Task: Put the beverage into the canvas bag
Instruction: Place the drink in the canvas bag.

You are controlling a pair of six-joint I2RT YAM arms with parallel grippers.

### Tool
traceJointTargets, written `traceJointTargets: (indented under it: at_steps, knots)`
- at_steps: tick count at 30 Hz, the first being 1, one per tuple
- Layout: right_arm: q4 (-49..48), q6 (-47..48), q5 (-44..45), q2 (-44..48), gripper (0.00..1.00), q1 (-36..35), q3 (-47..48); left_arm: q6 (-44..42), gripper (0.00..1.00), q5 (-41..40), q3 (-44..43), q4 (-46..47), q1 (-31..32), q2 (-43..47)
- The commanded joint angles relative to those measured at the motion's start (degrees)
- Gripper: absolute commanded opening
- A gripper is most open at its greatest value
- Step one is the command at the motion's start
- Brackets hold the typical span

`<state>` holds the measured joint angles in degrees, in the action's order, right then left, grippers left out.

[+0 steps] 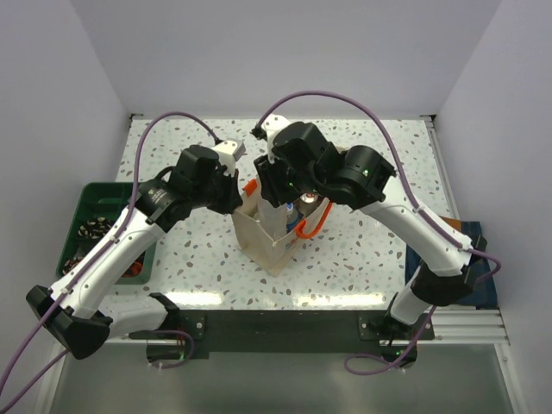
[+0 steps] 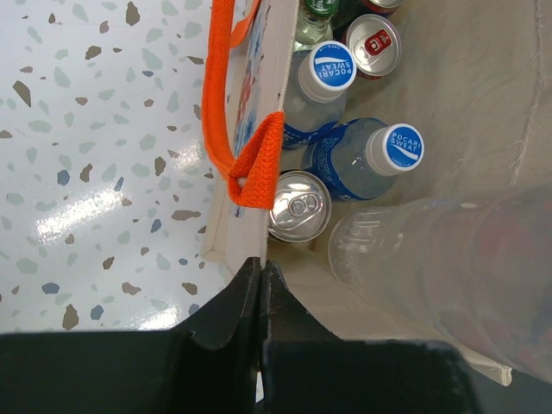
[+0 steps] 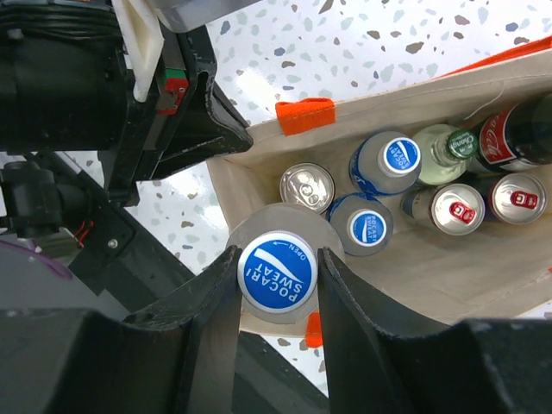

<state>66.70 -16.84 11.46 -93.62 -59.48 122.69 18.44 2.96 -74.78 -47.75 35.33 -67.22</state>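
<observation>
Spreading under everything, the speckled table (image 1: 371, 155) carries the two arms, which reach in from the near edge and meet over its middle. The canvas bag (image 1: 263, 241) stands upright there with its mouth open, an orange handle (image 1: 312, 222) drooping off its right side. A green tray (image 1: 102, 197) sits well apart at the left edge of the table; what lies in it is too small to tell.

The right gripper (image 3: 277, 251) hangs over the near-left corner of the bag's mouth. Its fingers (image 3: 345, 297) are clamped on either side of the neck of the drink bottle (image 3: 277, 273), a clear one with a blue and white cap. The bottle hangs upright, its body already inside the bag's walls, but I cannot tell whether it touches the bottom.

The left gripper (image 2: 261, 276) is at the bag's left rim with its jaws pressed together. The tips meet the top edge of the canvas, though I cannot tell whether cloth is caught between them.

Inside the bag, two more capped bottles (image 3: 388, 159) of the same kind stand side by side. A dark cola bottle (image 3: 517, 138) and a green-topped one (image 3: 444, 147) are against the far wall. A plain silver can (image 3: 307, 185) sits just beside the held bottle, and two red-topped cans (image 3: 455, 209) stand further right. An orange tab (image 3: 305, 115) is sewn onto the rim.
</observation>
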Motion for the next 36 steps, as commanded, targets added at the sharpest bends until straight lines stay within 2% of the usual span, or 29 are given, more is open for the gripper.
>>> traceJointTargets:
  at_steps: [1, 18, 36]
  knots:
    - [-10.8, -2.1, 0.8, 1.9, 0.0, -1.1, -0.8, 0.5, 0.0, 1.2, -4.3, 2.2, 0.1, 4.1]
    - [-18.7, -5.9, 2.6, 5.7, 0.0, -2.6, -13.9, 0.5, 0.0, 0.9, -5.4, 2.3, 0.2, 4.2]
    - [-29.2, -12.5, 4.2, 14.2, 0.0, -3.3, -31.9, 1.1, 0.0, 0.5, -6.3, 2.4, 0.1, 3.9]
